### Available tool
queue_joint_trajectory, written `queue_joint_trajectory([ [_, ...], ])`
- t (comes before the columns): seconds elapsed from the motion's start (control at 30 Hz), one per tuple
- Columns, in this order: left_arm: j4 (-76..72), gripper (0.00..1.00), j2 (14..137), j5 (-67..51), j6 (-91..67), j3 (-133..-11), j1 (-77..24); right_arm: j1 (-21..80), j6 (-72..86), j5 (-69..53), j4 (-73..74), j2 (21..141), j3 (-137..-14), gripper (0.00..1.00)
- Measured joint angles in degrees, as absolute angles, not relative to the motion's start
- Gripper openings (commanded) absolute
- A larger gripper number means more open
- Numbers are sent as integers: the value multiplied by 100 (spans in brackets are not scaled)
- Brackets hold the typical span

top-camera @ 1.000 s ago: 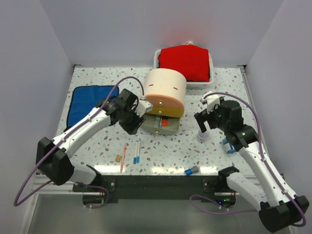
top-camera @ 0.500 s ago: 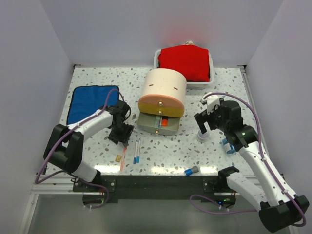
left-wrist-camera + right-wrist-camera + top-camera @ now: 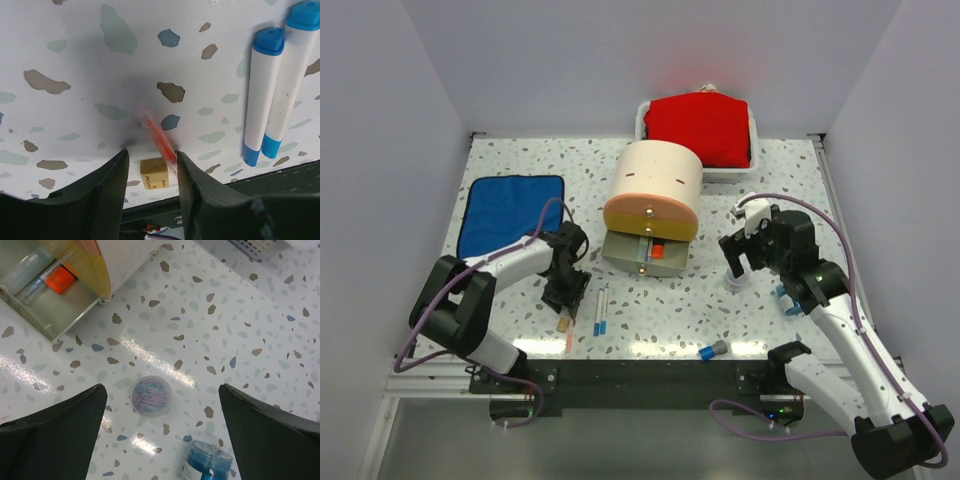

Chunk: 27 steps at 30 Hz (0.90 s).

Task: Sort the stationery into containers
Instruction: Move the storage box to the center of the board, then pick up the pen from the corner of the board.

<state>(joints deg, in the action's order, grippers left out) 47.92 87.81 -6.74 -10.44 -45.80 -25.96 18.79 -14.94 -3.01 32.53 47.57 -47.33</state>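
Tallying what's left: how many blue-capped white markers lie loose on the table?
2, side by side right of the orange pen: left marker, right marker. Others may hide in the open drawer.

Left gripper [image 3: 566, 290] has come away from the open drawer [image 3: 645, 255] and swung back toward my near edge of the table. My arm has folded in. The gripper is now down low over the orange pen [image 3: 159, 141], jaws parted either side of it, with the tan eraser [image 3: 153, 173] just beside.
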Motion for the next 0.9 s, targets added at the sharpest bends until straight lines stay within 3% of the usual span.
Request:
queue_joint_trajectory([
  [0.23, 4939, 38, 9194, -862, -1122, -4921, -2744, 1879, -1439, -316, 3256, 4678, -4593, 99],
  [0.33, 4921, 30, 9365, -908, -1157, -5103, -2921, 1879, -1433, -314, 3273, 4595, -4554, 99],
  [0.47, 4864, 2, 9518, -1000, -1234, -5245, -3046, 1879, -1435, -314, 3299, 4495, -4541, 99],
  [0.5, 4860, 0, 9526, -1013, -1256, -5251, -3048, 1879, -1435, -311, 3304, 4484, -4541, 99],
  [0.9, 5068, 0, 9133, -930, -1219, -5586, -2873, 1879, -1459, -294, 3291, 4501, -4541, 99],
])
